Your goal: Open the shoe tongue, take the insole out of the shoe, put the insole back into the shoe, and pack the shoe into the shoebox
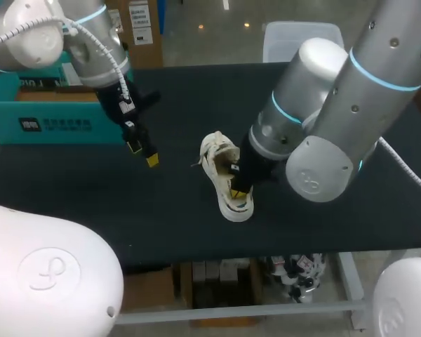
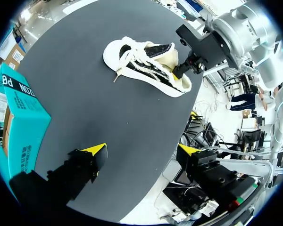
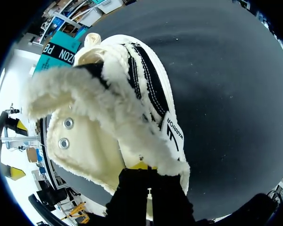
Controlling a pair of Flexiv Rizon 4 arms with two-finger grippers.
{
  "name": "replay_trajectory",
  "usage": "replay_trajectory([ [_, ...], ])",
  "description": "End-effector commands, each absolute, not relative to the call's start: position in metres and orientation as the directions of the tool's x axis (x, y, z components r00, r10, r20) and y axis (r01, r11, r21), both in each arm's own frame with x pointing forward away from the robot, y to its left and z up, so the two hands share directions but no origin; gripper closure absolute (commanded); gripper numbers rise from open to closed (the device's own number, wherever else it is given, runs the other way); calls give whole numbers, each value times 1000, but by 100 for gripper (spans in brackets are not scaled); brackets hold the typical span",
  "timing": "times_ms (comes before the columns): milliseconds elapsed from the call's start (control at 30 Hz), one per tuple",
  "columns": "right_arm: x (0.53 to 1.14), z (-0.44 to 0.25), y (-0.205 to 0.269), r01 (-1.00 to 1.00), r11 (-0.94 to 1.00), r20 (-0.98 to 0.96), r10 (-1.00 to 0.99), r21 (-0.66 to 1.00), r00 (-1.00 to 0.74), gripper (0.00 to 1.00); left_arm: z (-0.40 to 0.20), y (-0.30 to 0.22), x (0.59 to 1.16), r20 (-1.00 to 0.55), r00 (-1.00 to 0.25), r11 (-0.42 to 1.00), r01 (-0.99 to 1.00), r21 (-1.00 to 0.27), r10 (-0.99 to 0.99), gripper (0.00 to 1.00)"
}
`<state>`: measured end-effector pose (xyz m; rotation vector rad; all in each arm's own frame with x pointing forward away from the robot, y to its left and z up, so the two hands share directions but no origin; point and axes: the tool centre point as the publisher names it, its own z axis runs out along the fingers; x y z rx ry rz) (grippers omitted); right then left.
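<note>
Shoebox (image 1: pixel 49 121) stands at the far left of the bench (image 1: pixel 91 196). Near it the left claw (image 1: pixel 143 153) hangs released above the bench, holding nothing. Mid-bench lies the shoe (image 1: pixel 226 179), with the right claw (image 1: pixel 236 188) sunk into its opening; whether it grips anything I cannot tell. This looks like the insole step: the next move calls for pinching the insole's edge and drawing it out.

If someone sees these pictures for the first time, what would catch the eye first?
The white fleecy shoe lies in the middle of the black table, and the right gripper is pushed into its opening. Beside it, the left gripper hangs above the table with its fingers apart, near the teal shoebox at the table's left edge.
</note>
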<state>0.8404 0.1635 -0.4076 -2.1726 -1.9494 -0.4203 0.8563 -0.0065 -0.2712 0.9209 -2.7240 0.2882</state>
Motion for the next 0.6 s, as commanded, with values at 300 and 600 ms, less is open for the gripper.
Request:
replay_trajectory([
  [300, 836, -357, 169, 987, -158, 319, 937, 18, 144, 100, -264, -19, 871, 318, -777, 799, -595, -87, -544, 0],
  [600, 840, -328, 138, 985, -173, 365, 917, 2, 160, 100, -255, -31, 868, 283, -816, 836, -543, -75, -504, 0],
])
